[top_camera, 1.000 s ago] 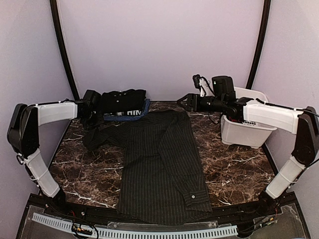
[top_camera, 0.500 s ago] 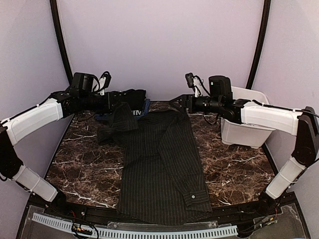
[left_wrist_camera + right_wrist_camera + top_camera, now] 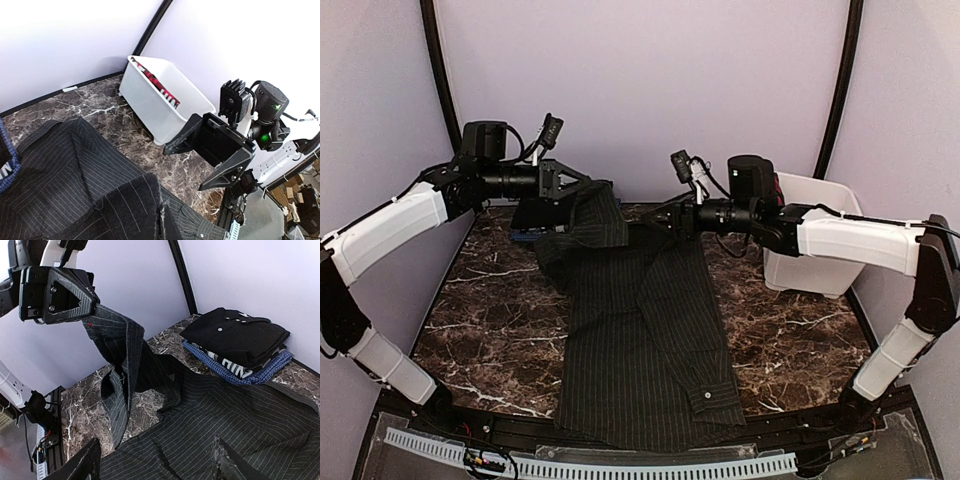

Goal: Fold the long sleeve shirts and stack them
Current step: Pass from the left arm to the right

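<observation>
Raised and swung inward since a second ago, one sleeve of the pinstriped shirt hangs from the left claw, which is clamped on it; the body lies flat on the table. The right claw gapes empty above the collar end. The right wrist view best shows the plain black shirt stacked on the blue shirt.

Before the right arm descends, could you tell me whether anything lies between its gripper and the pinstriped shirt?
Nothing visible does: the right gripper hangs open over the pinstriped shirt, its raised sleeve aside.
</observation>
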You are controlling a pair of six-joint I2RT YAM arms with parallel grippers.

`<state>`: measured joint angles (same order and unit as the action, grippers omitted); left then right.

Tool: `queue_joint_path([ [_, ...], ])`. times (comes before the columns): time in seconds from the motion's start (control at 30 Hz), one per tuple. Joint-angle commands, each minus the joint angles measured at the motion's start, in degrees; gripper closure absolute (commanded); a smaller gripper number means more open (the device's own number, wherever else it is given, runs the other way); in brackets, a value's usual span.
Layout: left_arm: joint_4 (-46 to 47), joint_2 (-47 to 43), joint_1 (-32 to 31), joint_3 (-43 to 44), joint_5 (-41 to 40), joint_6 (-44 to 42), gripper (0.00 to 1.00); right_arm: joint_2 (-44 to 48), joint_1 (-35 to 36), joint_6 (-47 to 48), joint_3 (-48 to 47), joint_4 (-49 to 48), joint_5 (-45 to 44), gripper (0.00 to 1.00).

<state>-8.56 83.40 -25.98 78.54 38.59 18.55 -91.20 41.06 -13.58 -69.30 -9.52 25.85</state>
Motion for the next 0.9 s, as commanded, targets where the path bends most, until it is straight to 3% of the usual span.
queue_joint_path([
  [0.0,1.05,1.53,-0.98,2.37,7.63,-1.13,1.00,-0.14,0.69,5.46,-2.05,0.26,-1.09,0.28],
  [0.27,1.31,5.16,-3.34,3.75,9.71,-1.29,1.00,-5.59,2.97,5.11,-10.06,5.15,-0.74,0.35],
  [0.43,1.46,7.13,-4.51,4.62,10.94,-1.57,1.00,-8.97,3.38,2.23,-12.40,7.42,-2.58,0.46],
  [0.53,2.05,7.77,-4.81,4.71,11.26,-1.35,1.00,-9.46,3.39,0.68,-12.01,7.93,-3.97,0.61],
  [0.67,1.86,8.92,-5.32,4.85,10.04,-1.76,1.00,-8.52,3.39,-3.50,-10.65,7.69,-4.68,0.96],
  [0.83,1.26,9.24,-5.49,3.76,0.93,-0.37,0.74,-6.69,3.18,-14.47,-8.31,13.87,-13.40,1.00],
  [0.87,1.35,8.89,-5.49,3.35,-1.88,0.59,0.62,-5.84,3.13,-16.36,-7.20,14.67,-13.96,1.00],
])
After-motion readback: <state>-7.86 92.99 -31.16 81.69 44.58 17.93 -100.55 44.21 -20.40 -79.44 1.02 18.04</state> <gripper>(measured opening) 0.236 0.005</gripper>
